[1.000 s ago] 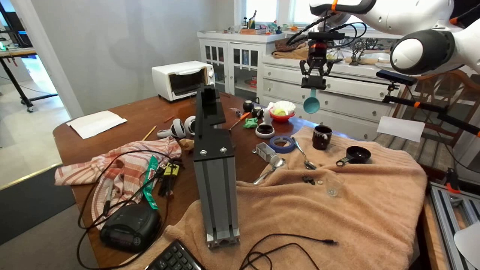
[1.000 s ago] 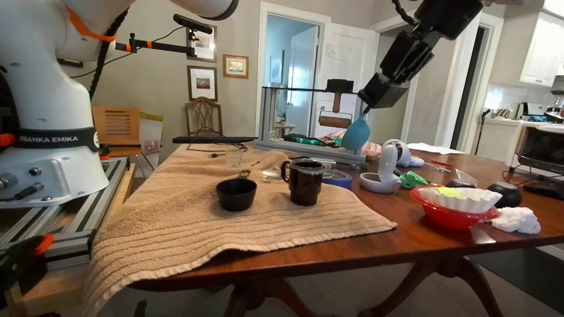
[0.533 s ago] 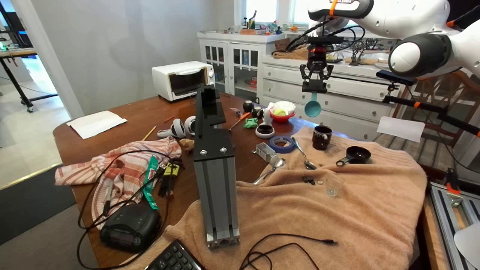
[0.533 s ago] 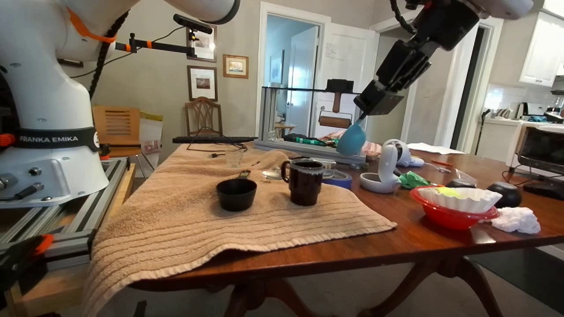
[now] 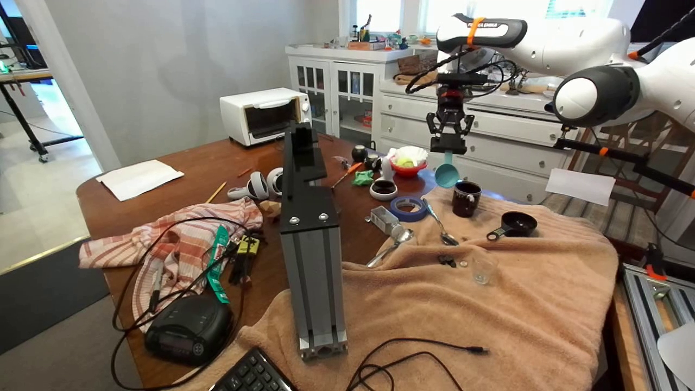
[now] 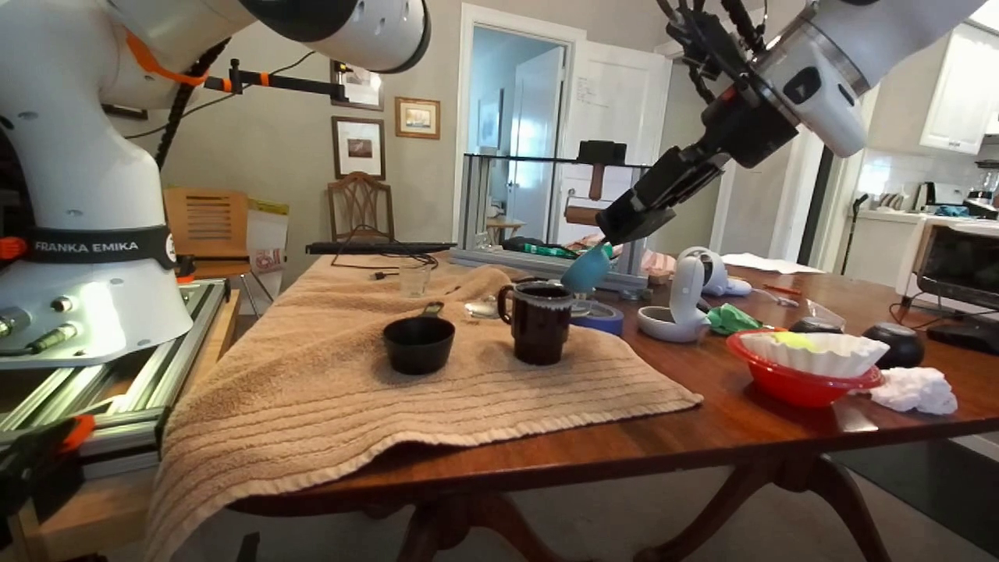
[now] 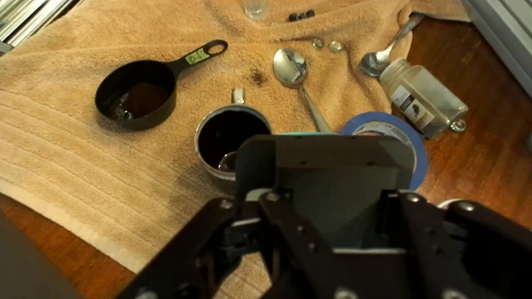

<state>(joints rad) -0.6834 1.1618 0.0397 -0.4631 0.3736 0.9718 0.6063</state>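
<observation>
My gripper [image 5: 449, 133] is shut on a black block [image 5: 448, 144], from which a teal scoop [image 5: 447, 176] hangs down, its round bowl lowest. In an exterior view the scoop [image 6: 587, 269] appears just behind the dark brown mug [image 6: 541, 324], tilted, above the table; I see no contact. From the wrist the block [image 7: 338, 182] fills the space between the fingers and hides nearly all of the scoop, leaving a thin teal edge [image 7: 305, 133]. The mug [image 7: 220, 137] stands beside the block to its left, dark inside. Further left a black measuring cup [image 7: 162, 104] rests on the towel.
A peach towel [image 5: 488, 315] lies under the mug and cup. Near the block are blue tape [image 7: 419, 158], a spoon [image 7: 289, 68] and a clear jar [image 7: 432, 97] on its side. A tall aluminium frame [image 5: 315, 282] and a red bowl [image 6: 804, 386] also stand on the table.
The gripper with the block and scoop has come down and shifted sideways, bringing the scoop close to the mug in both exterior views. The grip has stayed the same; the objects on the table have not moved.
</observation>
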